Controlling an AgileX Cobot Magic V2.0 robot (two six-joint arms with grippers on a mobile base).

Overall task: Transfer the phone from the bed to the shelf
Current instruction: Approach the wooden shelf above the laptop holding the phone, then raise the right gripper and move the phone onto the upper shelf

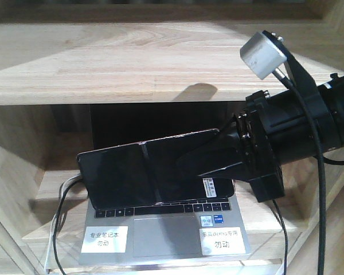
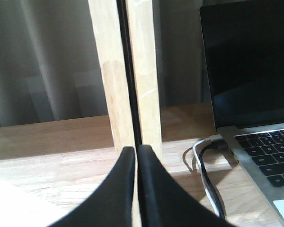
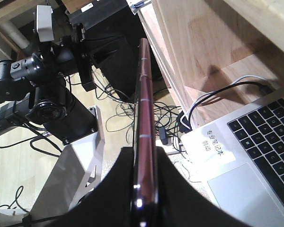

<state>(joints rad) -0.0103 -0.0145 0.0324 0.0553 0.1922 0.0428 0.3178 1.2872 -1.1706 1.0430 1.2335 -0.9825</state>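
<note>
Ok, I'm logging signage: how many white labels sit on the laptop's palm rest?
2: the left label beside the trackpad, the right label on its other side; none seem hidden.

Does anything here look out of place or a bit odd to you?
Only the phone: the right gripper holds it on its long edge, slanted, over the open laptop that sits inside the shelf. Whether it touches the laptop, I cannot tell. Nothing looks spilled or broken.
</note>
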